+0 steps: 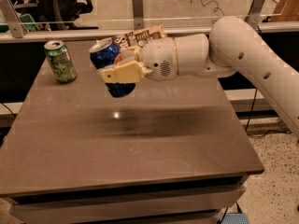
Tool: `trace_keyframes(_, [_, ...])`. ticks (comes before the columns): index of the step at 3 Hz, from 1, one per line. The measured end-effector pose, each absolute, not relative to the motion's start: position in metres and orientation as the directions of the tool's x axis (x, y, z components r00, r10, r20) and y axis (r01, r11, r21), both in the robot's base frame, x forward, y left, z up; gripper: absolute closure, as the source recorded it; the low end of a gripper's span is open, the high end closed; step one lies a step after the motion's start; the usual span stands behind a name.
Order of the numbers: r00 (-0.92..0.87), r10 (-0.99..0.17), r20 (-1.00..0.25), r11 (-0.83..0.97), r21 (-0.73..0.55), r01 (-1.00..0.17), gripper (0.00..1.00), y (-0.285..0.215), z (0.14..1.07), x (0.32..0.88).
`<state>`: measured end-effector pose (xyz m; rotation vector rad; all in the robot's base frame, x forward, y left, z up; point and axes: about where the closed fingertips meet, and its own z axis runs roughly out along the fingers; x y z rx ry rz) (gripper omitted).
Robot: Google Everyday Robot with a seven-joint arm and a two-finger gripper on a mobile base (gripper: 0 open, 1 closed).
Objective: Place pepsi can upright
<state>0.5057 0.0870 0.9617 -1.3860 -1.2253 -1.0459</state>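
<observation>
The pepsi can (106, 56) is dark blue with a silver top. It is held above the brown table (140, 143), tilted with its top leaning to the upper left. My gripper (108, 73) comes in from the right on the white arm and is shut on the pepsi can, one tan finger (124, 73) crossing its front. The can's lower end shows below the finger, clear of the table top.
A green can (60, 61) stands upright at the table's far left. A brown snack packet (140, 35) lies behind the gripper near the far edge. A glass rail runs behind the table. The table's right edge drops to a speckled floor.
</observation>
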Motion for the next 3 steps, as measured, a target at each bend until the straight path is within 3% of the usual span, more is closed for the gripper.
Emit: trace_keyframes(3, [0.013,0.106,0.994,0.029,-0.017,0.999,1.00,0.040,0.917,0.494])
